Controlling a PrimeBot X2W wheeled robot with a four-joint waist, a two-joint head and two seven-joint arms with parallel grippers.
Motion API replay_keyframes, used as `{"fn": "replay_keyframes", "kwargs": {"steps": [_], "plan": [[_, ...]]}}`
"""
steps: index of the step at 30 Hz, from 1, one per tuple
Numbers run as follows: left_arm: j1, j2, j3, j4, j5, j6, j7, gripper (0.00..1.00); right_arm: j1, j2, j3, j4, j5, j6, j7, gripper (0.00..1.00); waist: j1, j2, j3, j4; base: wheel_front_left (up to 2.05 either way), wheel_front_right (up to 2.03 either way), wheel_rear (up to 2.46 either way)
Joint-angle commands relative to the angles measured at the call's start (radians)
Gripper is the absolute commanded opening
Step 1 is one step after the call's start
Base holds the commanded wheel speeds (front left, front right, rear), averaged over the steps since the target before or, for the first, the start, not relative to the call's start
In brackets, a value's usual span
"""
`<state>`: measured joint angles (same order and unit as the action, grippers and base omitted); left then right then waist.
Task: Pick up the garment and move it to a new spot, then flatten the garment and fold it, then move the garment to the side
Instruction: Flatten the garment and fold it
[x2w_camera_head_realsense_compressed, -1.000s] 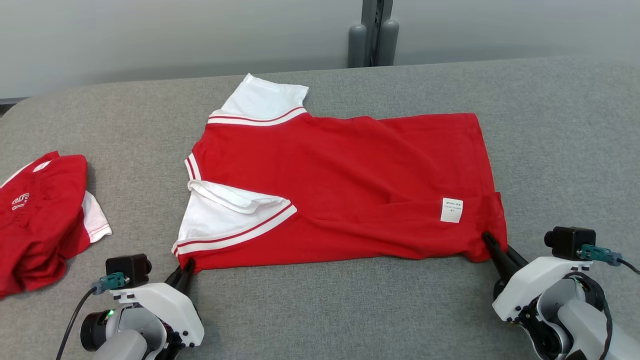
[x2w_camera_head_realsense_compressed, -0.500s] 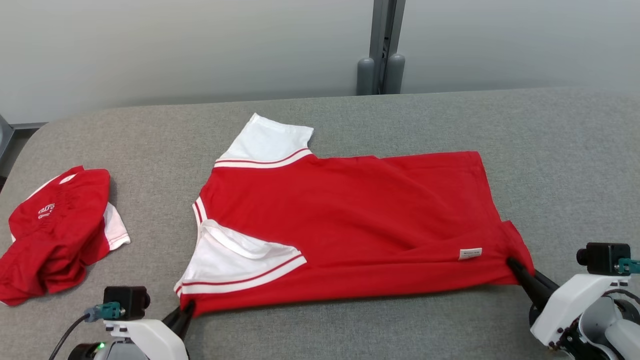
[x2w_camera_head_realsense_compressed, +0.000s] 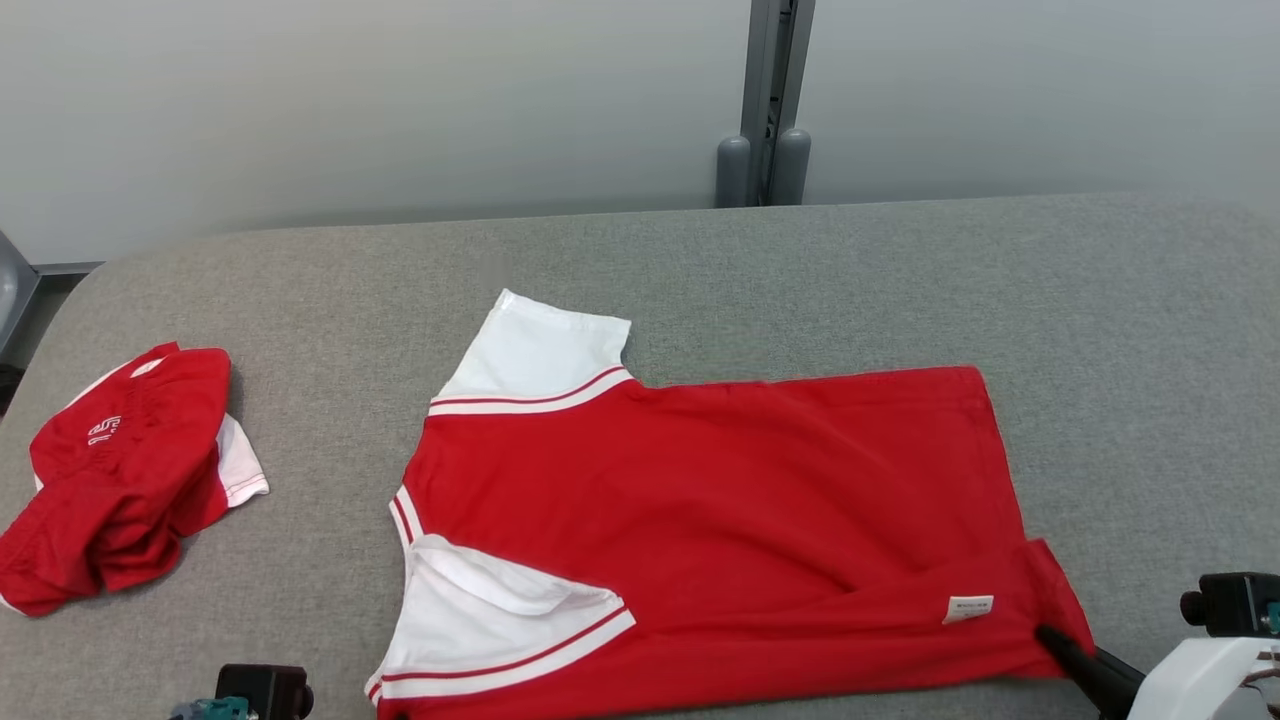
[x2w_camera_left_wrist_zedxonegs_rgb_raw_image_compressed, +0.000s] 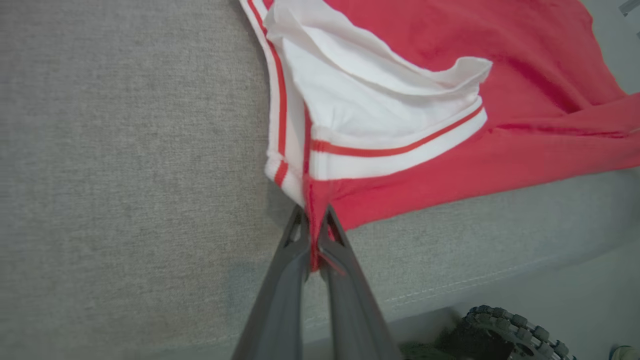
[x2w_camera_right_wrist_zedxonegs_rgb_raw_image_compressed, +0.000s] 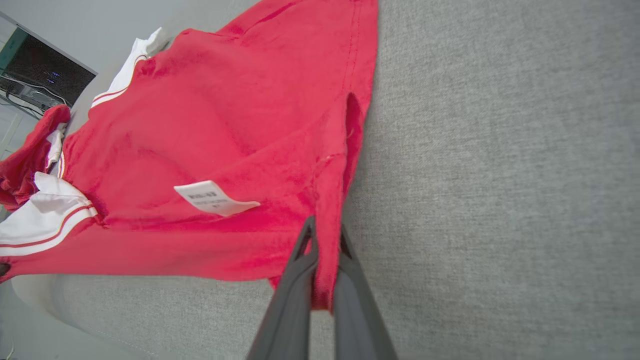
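Lying spread across the lower centre of the head view, the red garment (x2w_camera_head_realsense_compressed: 720, 520) covers the grey tabletop (x2w_camera_head_realsense_compressed: 900, 280); the right pincer (x2w_camera_head_realsense_compressed: 1050, 637) clamps its lower-right hem corner. In the left wrist view, the left pincer (x2w_camera_left_wrist_zedxonegs_rgb_raw_image_compressed: 312, 220) is clamped on the garment's edge below the white sleeve (x2w_camera_left_wrist_zedxonegs_rgb_raw_image_compressed: 375, 100). In the right wrist view, the right pincer pinches the hem right of the label (x2w_camera_right_wrist_zedxonegs_rgb_raw_image_compressed: 215, 200).

A wide surface (x2w_camera_head_realsense_compressed: 900, 280) covered in grey woven fabric, with rounded corners, spreads across the foreground. Behind it stands a plain, pale grey wall (x2w_camera_head_realsense_compressed: 350, 100), softly and evenly lit. A grey metal post (x2w_camera_head_realsense_compressed: 770, 60) rises against the wall, with two rounded grey cylinders (x2w_camera_head_realsense_compressed: 735, 172) at its foot. A stitched seam (x2w_camera_left_wrist_zedxonegs_rgb_raw_image_compressed: 450, 289) runs along the surface's edge, and pale floor (x2w_camera_left_wrist_zedxonegs_rgb_raw_image_compressed: 590, 280) lies below.
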<state>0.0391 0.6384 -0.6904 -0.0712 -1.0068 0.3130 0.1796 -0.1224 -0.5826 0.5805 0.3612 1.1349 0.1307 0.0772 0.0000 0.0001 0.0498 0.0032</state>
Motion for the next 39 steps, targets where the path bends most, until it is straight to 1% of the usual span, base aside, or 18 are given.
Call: {"fn": "replay_keyframes", "kwargs": {"steps": [1,2,3,4,9,15,18,20,24,26,28,31,32,36,39], "plan": [[0.013,0.011,0.004,-0.01,-0.01,0.013,0.007,0.0,0.016,-0.007,-0.016,-0.005,0.002,0.0,0.016,0.11,0.0,-0.0001,0.0,-0.001,0.0,0.0,0.0],[0.018,0.014,0.0,-0.016,-0.013,0.016,0.018,0.13,0.021,-0.003,-0.024,-0.009,-0.005,0.0,0.023,0.4,0.0,-0.0001,0.0,-0.001,0.0,0.0,0.0],[0.022,0.017,-0.005,-0.019,-0.018,0.02,0.027,0.46,0.024,0.001,-0.034,-0.009,-0.013,0.0,0.029,1.0,0.0,-0.0001,0.0,-0.001,0.0,0.0,0.0],[0.024,0.02,-0.008,-0.02,-0.018,0.023,0.035,1.0,0.029,0.006,-0.044,-0.009,-0.018,0.0,0.035,1.0,0.0,-0.0001,-0.001,-0.001,0.0,0.0,0.0],[0.002,0.031,-0.001,-0.03,0.002,0.035,0.03,1.0,0.044,0.025,-0.1,-0.023,-0.058,0.0,0.044,1.0,0.0,-0.0001,-0.003,0.0,0.0,0.0,0.0],[-0.034,0.065,0.033,-0.072,0.044,0.068,0.002,1.0,0.073,0.035,-0.201,-0.071,-0.102,0.0,0.041,1.0,0.0,-0.0001,-0.009,-0.002,0.0,0.0,0.0],[-0.068,0.084,0.047,-0.094,0.066,0.073,0.002,1.0,0.075,0.037,-0.255,-0.114,-0.136,0.0,0.053,1.0,0.0,-0.0001,-0.004,-0.007,0.0,0.0,0.0],[-0.105,0.1,0.047,-0.102,0.079,0.064,0.022,1.0,0.055,0.042,-0.287,-0.14,-0.162,0.0,0.069,1.0,0.0,-0.0001,0.003,-0.014,0.0,0.0,0.0],[-0.22,0.125,0.041,-0.088,0.096,0.024,0.094,1.0,-0.012,0.063,-0.336,-0.171,-0.212,0.0,0.126,1.0,0.0,-0.0001,0.032,-0.026,0.0,0.0,0.0],[-0.292,0.11,0.048,-0.061,0.077,-0.014,0.129,1.0,-0.057,0.077,-0.352,-0.17,-0.238,0.0,0.152,1.0,0.0,-0.0001,0.056,-0.032,0.0,0.0,0.0],[-0.373,0.108,0.048,-0.013,0.083,-0.051,0.161,1.0,-0.113,0.101,-0.364,-0.16,-0.249,0.0,0.171,1.0,0.0,-0.0001,0.083,-0.038,0.0,0.0,0.0],[-0.502,0.069,0.047,0.073,0.074,-0.121,0.197,1.0,-0.198,0.123,-0.367,-0.123,-0.269,0.0,0.193,1.0,0.0,-0.0001,0.133,-0.045,0.0,0.0,0.0],[-0.502,0.069,0.047,0.073,0.074,-0.121,0.197,1.0,-0.198,0.123,-0.367,-0.123,-0.269,0.0,0.193,1.0,0.0,-0.0001,0.133,-0.045,0.0,0.0,0.0],[-0.679,0.02,0.036,0.223,0.075,-0.21,0.247,1.0,-0.317,0.149,-0.358,-0.057,-0.293,0.0,0.212,1.0,0.0,-0.0001,0.202,-0.059,0.0,0.0,0.0],[-0.798,-0.015,0.027,0.337,0.08,-0.265,0.281,1.0,-0.395,0.163,-0.339,-0.003,-0.296,0.0,0.231,1.0,0.0,-0.0001,0.256,-0.075,0.0,0.0,0.0]]}}
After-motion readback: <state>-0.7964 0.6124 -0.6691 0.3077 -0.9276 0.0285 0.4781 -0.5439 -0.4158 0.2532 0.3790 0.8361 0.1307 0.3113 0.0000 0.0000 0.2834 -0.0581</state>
